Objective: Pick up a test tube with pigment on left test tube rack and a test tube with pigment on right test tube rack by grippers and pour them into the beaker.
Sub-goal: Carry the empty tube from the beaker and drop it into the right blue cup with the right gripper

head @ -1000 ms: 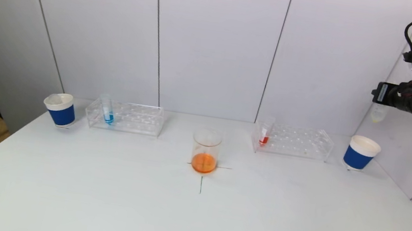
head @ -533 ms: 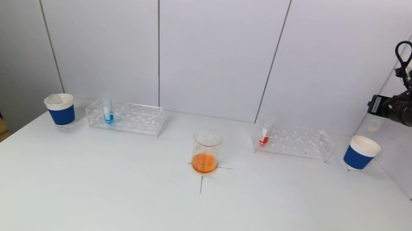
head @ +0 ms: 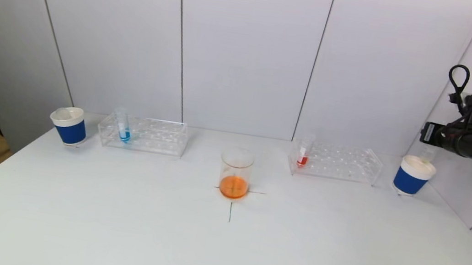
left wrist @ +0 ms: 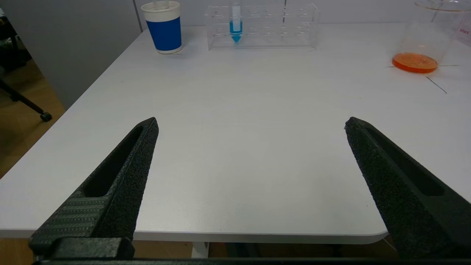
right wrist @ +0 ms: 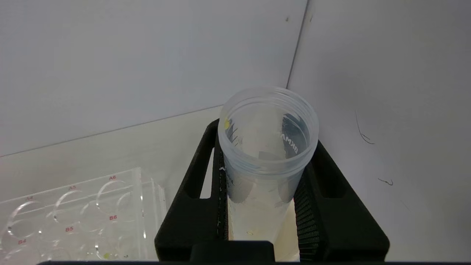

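The test tube (right wrist: 268, 147) in the right end effector (right wrist: 262, 206) is clear and looks emptied, with only a yellowish trace inside; the two black fingers clamp its sides. It hangs upright just above the blue paper cup (head: 413, 176) at the table's far right corner, beside the right rack (head: 335, 162). That rack holds a tube of red pigment (head: 303, 155) at its inner end. In the middle of the table (head: 112, 226) stands the beaker (head: 235, 173) with orange liquid in its bottom, on a drawn cross. Further left, the left rack (head: 143, 134) carries a tube of blue pigment (head: 124, 127), with a second blue cup (head: 68, 125) beside it. The left end effector (left wrist: 250, 125) hovers low at the near table edge, fingers spread wide and holding nothing.
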You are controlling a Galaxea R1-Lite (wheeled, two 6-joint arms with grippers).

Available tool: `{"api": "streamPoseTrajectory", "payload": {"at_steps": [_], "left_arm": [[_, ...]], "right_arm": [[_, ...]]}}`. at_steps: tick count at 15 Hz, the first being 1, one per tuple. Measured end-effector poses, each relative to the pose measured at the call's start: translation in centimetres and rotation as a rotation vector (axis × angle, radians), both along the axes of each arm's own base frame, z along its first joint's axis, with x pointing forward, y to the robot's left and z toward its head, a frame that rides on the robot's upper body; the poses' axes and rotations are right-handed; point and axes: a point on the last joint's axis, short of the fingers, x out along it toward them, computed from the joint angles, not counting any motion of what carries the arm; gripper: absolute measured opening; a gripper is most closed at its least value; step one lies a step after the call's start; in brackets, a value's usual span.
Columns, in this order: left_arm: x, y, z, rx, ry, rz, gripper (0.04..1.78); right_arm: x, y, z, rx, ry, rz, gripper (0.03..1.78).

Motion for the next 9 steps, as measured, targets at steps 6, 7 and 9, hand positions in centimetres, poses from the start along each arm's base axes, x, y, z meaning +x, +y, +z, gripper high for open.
{"api": "streamPoseTrajectory", "payload": {"at_steps": [6,7,9], "left_arm": [[0.0,0.0,0.0,0.000,0.000,0.000,1.77],[0.0,0.0,0.0,0.000,0.000,-0.001,1.77],[0.0,0.0,0.0,0.000,0.000,0.000,1.77]], "right_arm": [[-0.1,0.0,-2.2,0.003,0.015,-0.001,0.56],[-0.2,0.0,-2.5,0.003,0.015,0.000,0.56],[-0.3,0.0,-3.2,0.002,0.017,0.000,0.56]]}}
